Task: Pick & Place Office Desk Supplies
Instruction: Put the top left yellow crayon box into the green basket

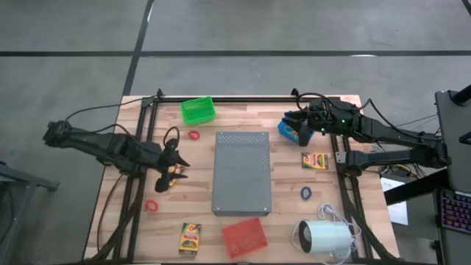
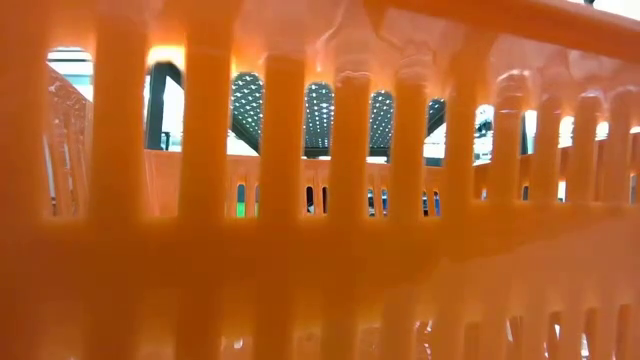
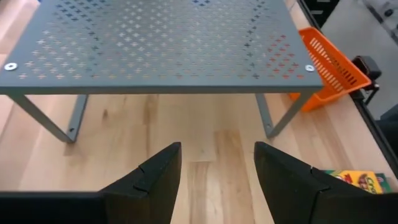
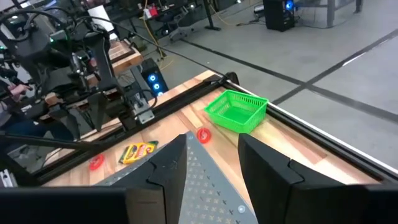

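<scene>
My left gripper [image 1: 179, 163] [image 3: 217, 149] is open and raised over the wood at the table's left, facing the grey perforated stand [image 1: 242, 173] [image 3: 155, 43]. A yellow crayon box [image 1: 171, 179] [image 4: 138, 150] lies flat just on its near side, untouched. My right gripper [image 1: 300, 135] [image 4: 212, 140] is open and empty, raised at the far right by the blue box [image 1: 285, 129]. Two more crayon boxes [image 1: 315, 160] [image 1: 190, 237] lie flat on the table. So do two red rings [image 1: 194, 135] [image 1: 151, 207] and a blue ring [image 1: 306, 193].
A green basket [image 1: 197, 110] [image 4: 236, 111] sits at the far edge and an orange-red basket [image 1: 244, 235] [image 3: 326, 59] at the near edge, its wall filling the low view [image 2: 320, 200]. A white cylinder with a cord [image 1: 324, 237] lies near right. Black frame rails [image 1: 143, 147] run along both sides.
</scene>
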{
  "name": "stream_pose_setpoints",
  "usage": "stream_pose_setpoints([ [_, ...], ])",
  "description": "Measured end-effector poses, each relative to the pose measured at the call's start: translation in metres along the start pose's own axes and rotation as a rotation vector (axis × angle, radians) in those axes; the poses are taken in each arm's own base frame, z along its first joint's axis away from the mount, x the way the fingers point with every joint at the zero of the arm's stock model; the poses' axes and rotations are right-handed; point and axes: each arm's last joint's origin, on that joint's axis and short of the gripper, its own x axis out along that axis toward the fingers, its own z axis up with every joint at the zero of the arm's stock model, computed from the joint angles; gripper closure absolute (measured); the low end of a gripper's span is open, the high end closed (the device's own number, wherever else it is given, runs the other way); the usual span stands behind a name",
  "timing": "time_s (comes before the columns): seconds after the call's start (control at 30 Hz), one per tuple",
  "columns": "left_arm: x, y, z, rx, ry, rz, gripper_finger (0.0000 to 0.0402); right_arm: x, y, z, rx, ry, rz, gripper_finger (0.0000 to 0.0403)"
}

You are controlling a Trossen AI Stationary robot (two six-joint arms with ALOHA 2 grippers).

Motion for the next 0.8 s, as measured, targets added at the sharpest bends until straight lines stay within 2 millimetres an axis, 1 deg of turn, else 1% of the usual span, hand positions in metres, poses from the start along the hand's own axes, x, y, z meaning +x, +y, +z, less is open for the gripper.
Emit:
stream_pose_setpoints([
  [0.2, -0.001, -0.007, -0.002, -0.001, 0.014, -0.037, 0.0196, 0.0, 0.0, 0.0, 0.0, 0.0, -0.001, 0.0258],
  [0.5, -0.005, -0.022, -0.024, -0.06, 0.196, -0.024, 0.0196, 0.0, 0.0, 0.0, 0.0, 0.0, -0.001, 0.0266],
  [0.63, -0.008, -0.03, -0.031, -0.096, 0.237, -0.011, 0.0196, 0.0, 0.0, 0.0, 0.0, 0.0, -0.002, 0.0263],
  [0.8, -0.007, -0.043, -0.038, -0.146, 0.282, -0.036, 0.0196, 0.0, 0.0, 0.0, 0.0, 0.0, -0.002, 0.0258],
])
